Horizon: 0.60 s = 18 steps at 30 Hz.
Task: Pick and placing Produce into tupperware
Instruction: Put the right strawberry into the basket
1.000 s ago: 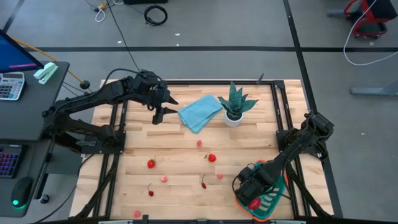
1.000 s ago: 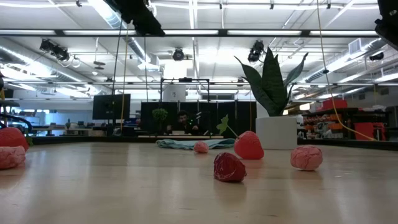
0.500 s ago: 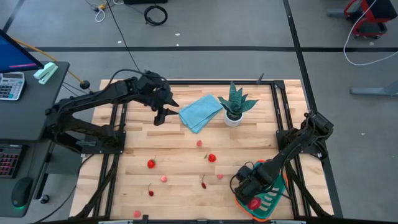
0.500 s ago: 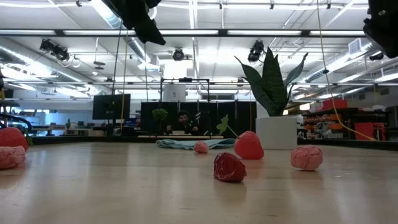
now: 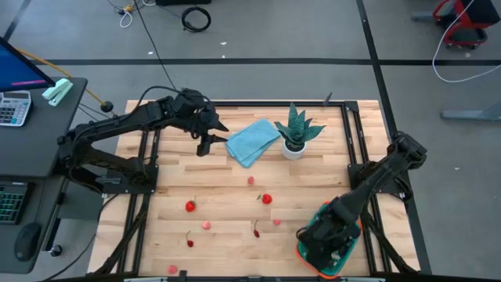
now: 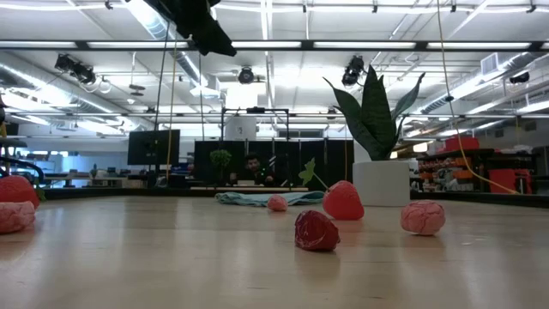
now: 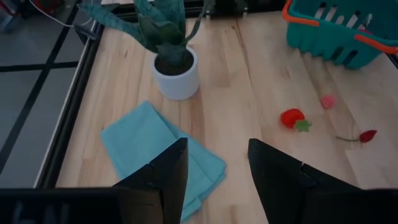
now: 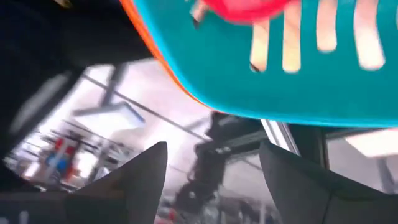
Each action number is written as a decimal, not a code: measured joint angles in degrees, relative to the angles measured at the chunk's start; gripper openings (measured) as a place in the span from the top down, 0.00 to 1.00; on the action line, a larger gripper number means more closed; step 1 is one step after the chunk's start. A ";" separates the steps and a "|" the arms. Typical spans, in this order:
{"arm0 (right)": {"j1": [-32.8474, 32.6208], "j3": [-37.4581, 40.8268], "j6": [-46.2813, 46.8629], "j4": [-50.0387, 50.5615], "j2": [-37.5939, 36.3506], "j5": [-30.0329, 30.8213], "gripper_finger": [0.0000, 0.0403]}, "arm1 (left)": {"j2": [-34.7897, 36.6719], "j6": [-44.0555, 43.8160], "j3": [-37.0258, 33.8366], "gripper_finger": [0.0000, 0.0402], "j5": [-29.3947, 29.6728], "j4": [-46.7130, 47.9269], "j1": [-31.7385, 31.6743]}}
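Observation:
Small red and pink produce pieces lie scattered on the wooden table, among them a red one (image 5: 266, 199), another red one (image 5: 189, 206) and a pink one (image 5: 250, 180). The teal tupperware (image 5: 348, 247) with its orange rim stands at the table's near right corner. My right gripper (image 5: 317, 239) hangs open over it and hides most of it. In the right wrist view a red piece (image 8: 245, 7) shows inside the tupperware (image 8: 323, 68), with nothing between the open fingers (image 8: 211, 149). My left gripper (image 7: 214, 149) is open above the table at the far left, beside a light blue cloth (image 7: 161, 149).
A potted spiky plant (image 5: 296, 131) stands at the far middle, right of the folded cloth (image 5: 252, 141). In the low view red pieces (image 6: 316, 230) and a pink one (image 6: 422, 216) lie close by. Dark frame rails run along the table's left and right sides.
My right gripper has risen over the tupperware, turned at the wrist and shifted a little toward the table's right edge. It now covers the red piece that showed inside the container in the high view. Its fingers stay open.

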<state>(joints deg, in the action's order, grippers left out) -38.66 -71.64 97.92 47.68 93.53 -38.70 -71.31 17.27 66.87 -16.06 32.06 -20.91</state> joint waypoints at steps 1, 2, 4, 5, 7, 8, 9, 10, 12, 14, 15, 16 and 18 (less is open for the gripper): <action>0.45 -0.02 0.01 0.05 -0.96 1.94 0.35 | 0.00 -0.01 0.00 0.56 -0.02 0.08 0.00; 0.92 -0.02 -0.09 0.03 -1.99 4.71 0.35 | 0.00 -0.05 0.00 0.56 -0.02 0.13 0.00; 1.76 -0.02 -1.52 0.11 -3.96 12.93 0.36 | 0.00 -0.07 0.00 0.57 -0.02 0.51 0.00; 2.28 -0.02 -3.04 0.11 -4.92 17.55 0.37 | 0.00 -0.07 0.00 0.57 0.00 0.58 0.00; 3.23 -0.02 -6.82 0.35 -6.56 29.33 0.37 | 0.00 -0.06 0.00 0.57 -0.02 0.73 0.00; 3.84 -0.02 -8.59 0.66 -7.19 35.92 0.37 | 0.00 -0.05 0.00 0.57 -0.02 0.83 0.00; 4.54 -0.03 -10.80 0.87 -7.67 43.10 0.38 | 0.00 -0.07 0.00 0.57 -0.01 0.85 0.00; 5.42 -0.03 -13.94 0.92 -8.00 50.08 0.38 | 0.00 -0.07 0.00 0.56 0.00 0.86 0.00; 7.43 -0.04 -21.92 0.82 -8.11 60.76 0.38 | 0.00 0.01 0.00 0.56 0.00 1.11 0.02; 9.97 -0.04 -29.80 -0.04 -6.80 64.79 0.38 | 0.00 0.08 0.00 0.56 0.00 2.17 0.30; 11.40 -0.04 -33.49 -1.05 -5.56 64.80 0.38 | 0.00 0.21 0.00 0.56 0.00 2.99 0.48; 12.79 -0.04 -36.76 -2.64 -3.88 63.73 0.38 | 0.00 0.50 0.00 0.56 0.00 3.90 0.73; 15.26 -0.04 -43.24 -7.19 -0.05 60.16 0.39 | 0.00 0.50 0.00 0.57 0.00 5.34 1.22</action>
<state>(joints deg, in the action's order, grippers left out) -23.40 -71.68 54.68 40.48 93.48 21.46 -71.31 17.77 66.87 -16.05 37.40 -19.68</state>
